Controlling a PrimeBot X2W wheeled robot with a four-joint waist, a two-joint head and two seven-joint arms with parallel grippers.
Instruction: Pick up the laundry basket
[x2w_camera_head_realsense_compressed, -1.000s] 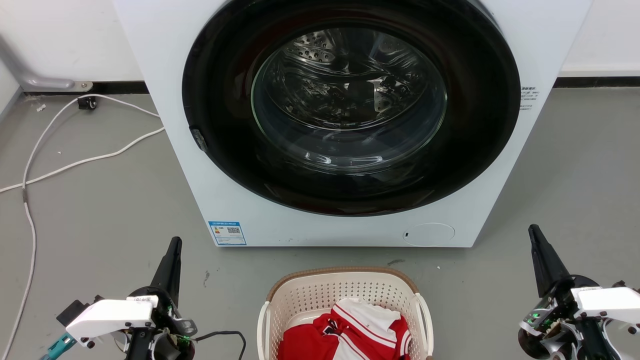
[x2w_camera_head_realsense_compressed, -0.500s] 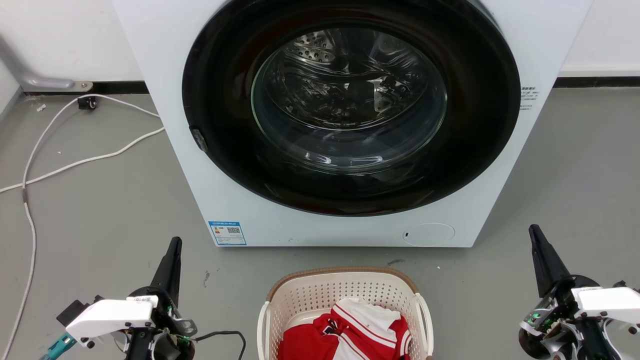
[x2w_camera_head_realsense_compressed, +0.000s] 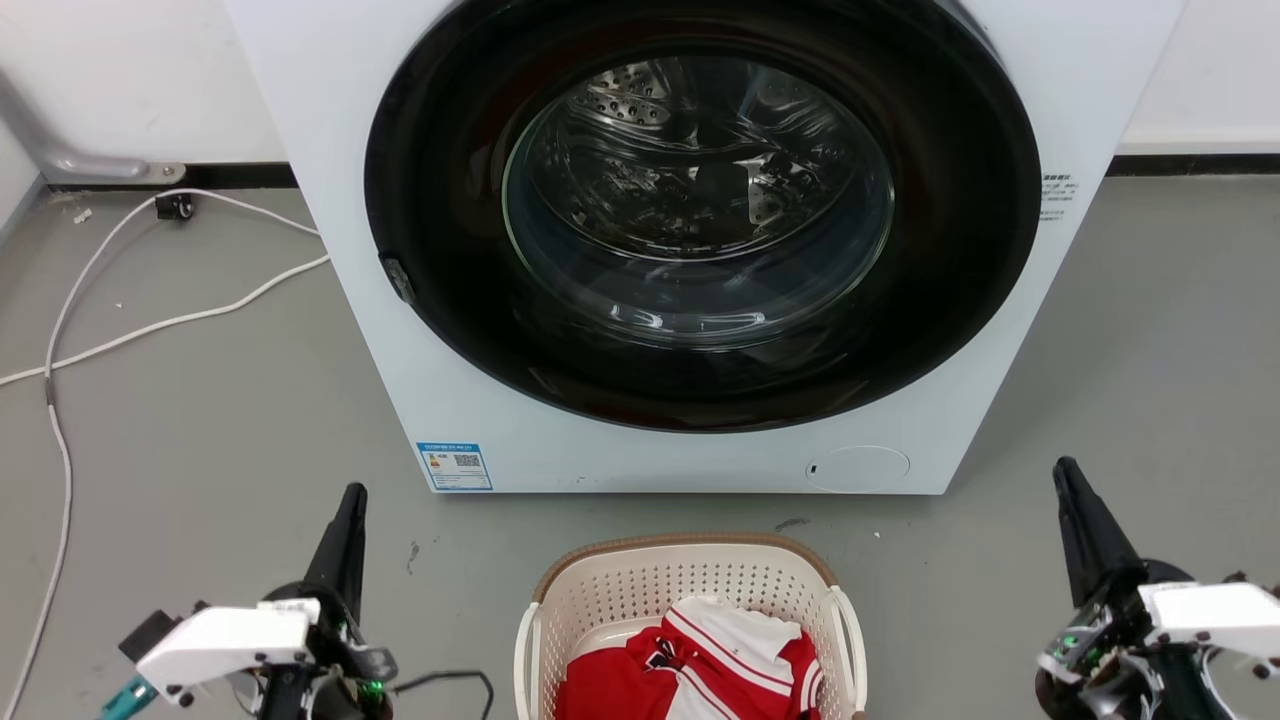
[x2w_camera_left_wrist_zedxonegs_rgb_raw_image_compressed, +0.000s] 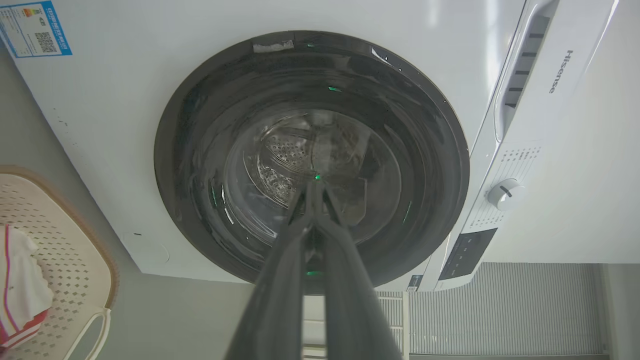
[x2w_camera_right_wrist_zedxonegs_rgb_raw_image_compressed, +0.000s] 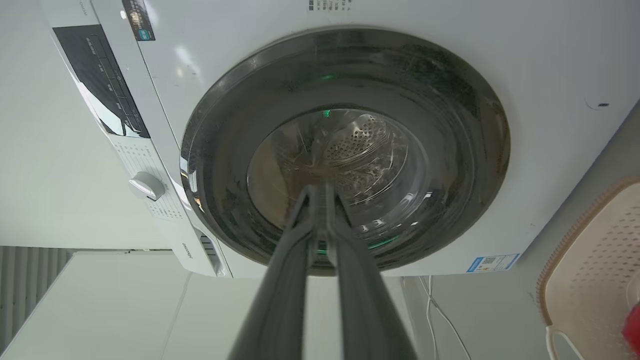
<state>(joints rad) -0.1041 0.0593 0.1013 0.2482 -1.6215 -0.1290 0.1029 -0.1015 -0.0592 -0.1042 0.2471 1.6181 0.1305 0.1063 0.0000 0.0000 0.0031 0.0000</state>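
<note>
The laundry basket (x2w_camera_head_realsense_compressed: 686, 543) stands on the grey floor (x2w_camera_head_realsense_compressed: 200, 450) at 6 o'clock in the head view. It is just in front of the washing machine (x2w_camera_head_realsense_compressed: 400, 400) without touching it, and its near end is cut off by the bottom edge.

It is a cream-white, rounded-rectangular tub with perforated walls and a brown woven-look rim. A white loop handle sits on each side: the left handle (x2w_camera_head_realsense_compressed: 524, 650) at the basket's 9 o'clock and the right handle (x2w_camera_head_realsense_compressed: 853, 640) at its 3 o'clock. A red and white garment (x2w_camera_head_realsense_compressed: 700, 660) lies crumpled inside.

It will probably handle as a light load. The thin plastic looks stiff enough to keep its shape, but it would likely twist if raised from one side only. The smooth handles may slip, and the soft garment could slide about. The two handles look like the best hold, one per gripper, with the lift kept level.

The left gripper (x2w_camera_head_realsense_compressed: 351, 492) hangs at 7 o'clock and the right gripper (x2w_camera_head_realsense_compressed: 1062, 466) at 5 o'clock. They flank the basket, well apart from it, and point toward 12. In both wrist views the fingers are pressed together at the tips and pinch nothing, so they would need to spread before closing around a handle.
</note>
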